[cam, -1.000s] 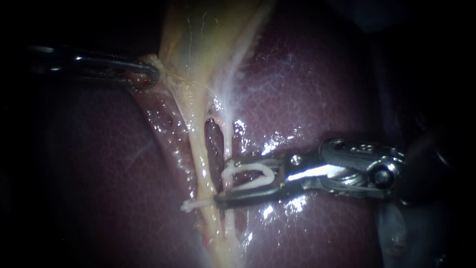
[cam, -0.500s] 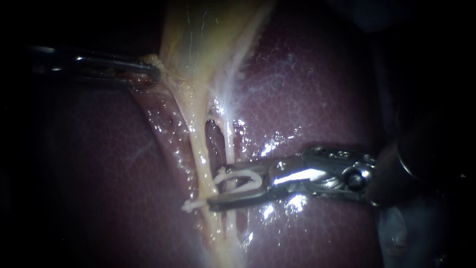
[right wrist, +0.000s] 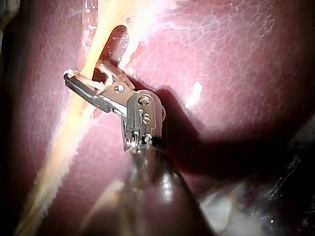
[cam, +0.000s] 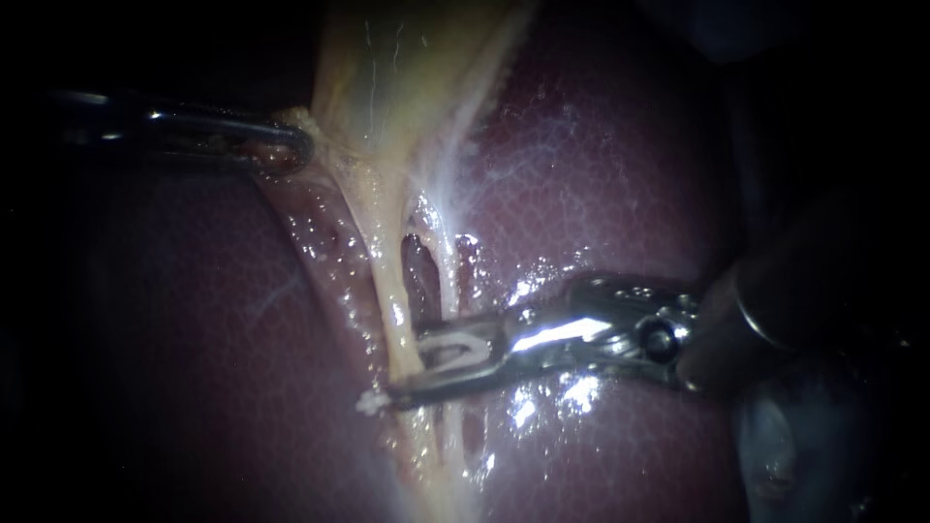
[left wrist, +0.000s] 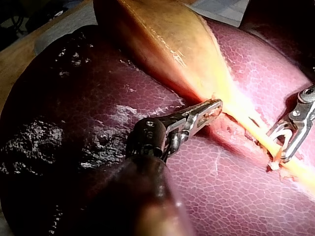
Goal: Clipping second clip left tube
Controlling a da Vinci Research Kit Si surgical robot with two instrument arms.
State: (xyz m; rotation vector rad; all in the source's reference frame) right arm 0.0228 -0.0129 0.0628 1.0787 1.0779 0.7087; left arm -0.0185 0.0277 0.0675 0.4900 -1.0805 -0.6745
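Note:
My right instrument [cam: 412,366] comes in from the right, its jaws holding an open white clip [cam: 455,351] and standing a little apart. The jaws lie across the thin right tube [cam: 448,276], and their tips straddle the thicker yellow left tube [cam: 387,281]. A small white clip end [cam: 368,402] shows on the left tube's far side, just past the lower jaw's tip. The right wrist view has the same jaws [right wrist: 83,73] at the tube. My left instrument [cam: 291,145] is shut on the gallbladder's [cam: 387,68] edge and holds it taut, as its jaws [left wrist: 209,109] also show in the left wrist view.
Dark red, wet liver [cam: 601,174] surrounds both tubes. A narrow window of liver [cam: 418,266] shows between the two tubes above the jaws. In the left wrist view my right instrument [left wrist: 288,135] stands ahead of the left one, beside the yellow gallbladder [left wrist: 167,39].
My right instrument has slid leftward along the liver, so its jaw tips now reach the left tube. The gap between its jaws looks narrower. The left instrument has not moved.

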